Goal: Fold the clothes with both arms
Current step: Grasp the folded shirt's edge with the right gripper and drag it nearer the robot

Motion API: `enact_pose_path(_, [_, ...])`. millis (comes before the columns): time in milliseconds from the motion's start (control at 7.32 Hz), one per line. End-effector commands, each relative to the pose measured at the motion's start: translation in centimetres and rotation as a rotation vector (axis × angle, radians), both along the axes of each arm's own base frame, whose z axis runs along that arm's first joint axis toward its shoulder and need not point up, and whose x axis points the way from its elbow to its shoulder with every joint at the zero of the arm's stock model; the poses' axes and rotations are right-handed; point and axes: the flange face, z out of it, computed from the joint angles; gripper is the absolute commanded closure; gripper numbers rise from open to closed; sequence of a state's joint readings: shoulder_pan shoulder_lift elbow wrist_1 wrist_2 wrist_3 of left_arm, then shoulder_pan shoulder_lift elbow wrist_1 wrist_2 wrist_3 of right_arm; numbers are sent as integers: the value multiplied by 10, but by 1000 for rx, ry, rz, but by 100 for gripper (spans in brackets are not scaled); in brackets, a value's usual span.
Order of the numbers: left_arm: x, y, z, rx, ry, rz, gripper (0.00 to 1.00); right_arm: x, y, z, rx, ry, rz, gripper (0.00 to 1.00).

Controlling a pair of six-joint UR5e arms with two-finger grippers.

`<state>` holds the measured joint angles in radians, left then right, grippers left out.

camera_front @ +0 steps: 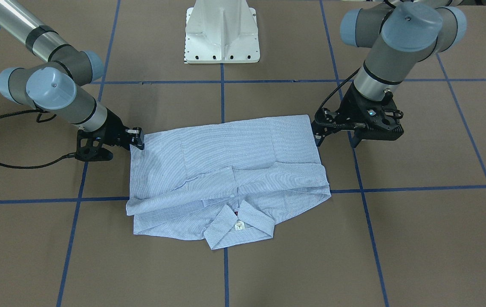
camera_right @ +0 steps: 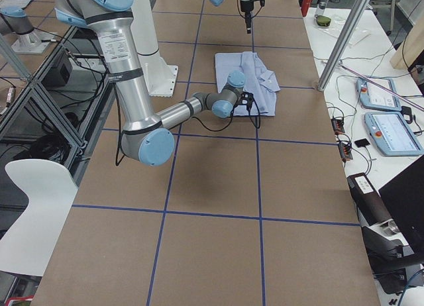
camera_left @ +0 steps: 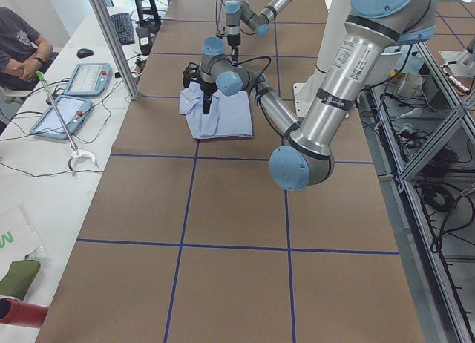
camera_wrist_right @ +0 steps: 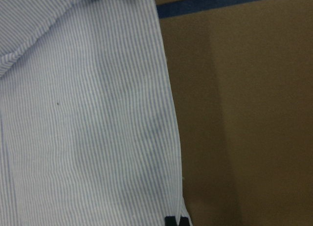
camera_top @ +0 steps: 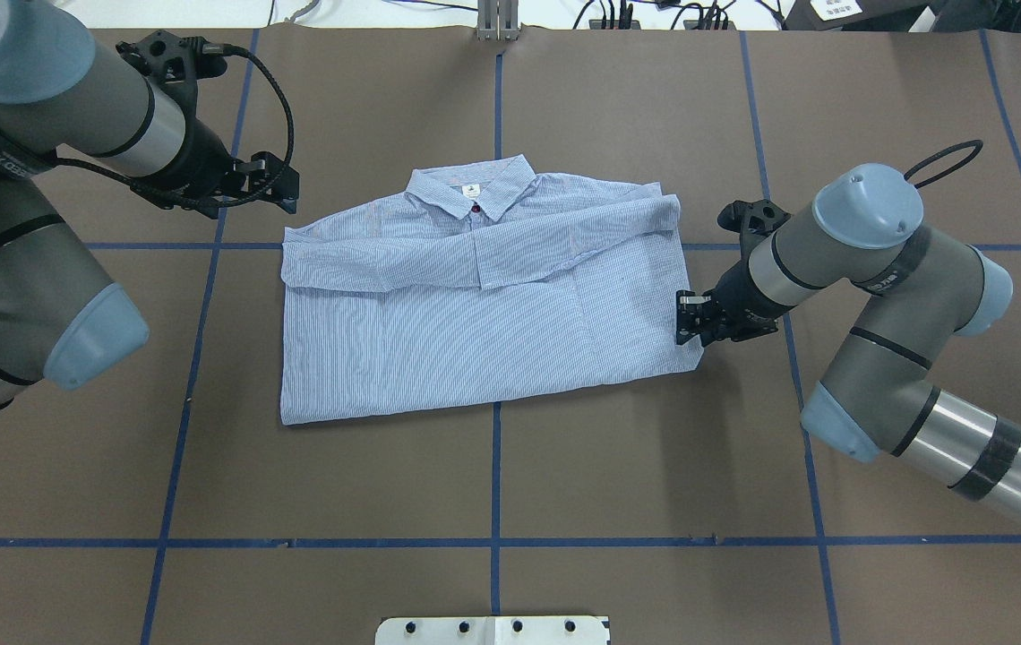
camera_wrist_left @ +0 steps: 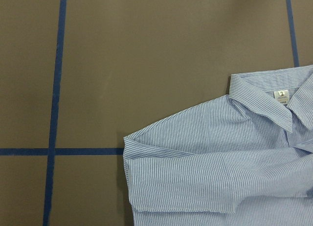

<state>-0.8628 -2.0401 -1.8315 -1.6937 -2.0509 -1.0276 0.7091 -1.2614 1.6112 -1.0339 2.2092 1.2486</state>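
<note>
While the white pedestal base (camera_top: pixel 493 630) sits at the near edge, the shirt (camera_top: pixel 475 349) lies flat mid-desk (camera_top: pixel 654 466), folded to a rough rectangle across the blue tape lines (camera_top: pixel 496 484), with its hem toward the robot. Just past the near-right corner, the right gripper (camera_top: pixel 685 320) is down low against the shirt's right edge. Its fingers are close together at the hem. The right wrist view shows only a black fingertip (camera_wrist_right: pixel 182 222) at the cloth edge, so can't tell if they're pinching fabric or just touching it. At the shirt's left side the left gripper (camera_front: pixel 337 143) hangs raised off the desk with its fingers spread. Its wrist view looks down on the left shoulder and the collar. Further out, both sleeves (camera_top: pixel 385 264) are folded across the chest, meeting near the middle. At the far edge the collar (camera_top: pixel 510 179) lies open, neck label (camera_top: pixel 470 189) showing, red button (camera_top: pixel 475 208) just below it.
</note>
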Motion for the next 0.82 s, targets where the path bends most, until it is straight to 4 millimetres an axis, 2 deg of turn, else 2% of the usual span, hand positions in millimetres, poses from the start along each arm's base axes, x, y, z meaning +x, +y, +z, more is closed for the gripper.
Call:
enact_pose_path(0, [0,0,0,-1,0,-2,7,12,15,-9,9,-26,-16,100])
enact_pose_path(137, [-1,-1,0,-1,0,-3,7,31,34,-2,18,-37,-35,100])
enact_pose_path(273, [-3,0,-2,1,2,-5,8,53,56,-17,21,-81,-69,100])
enact_pose_path(410, [-5,1,-2,0,1,-6,8,65,74,-32,17,-121,-107,100])
enact_pose_path(546, [-6,2,-1,0,1,-6,8,71,93,-38,13,-135,-134,100])
enact_pose_path(683, [-7,3,-2,1,4,-7,8,83,125,-38,13,-139,-171,100])
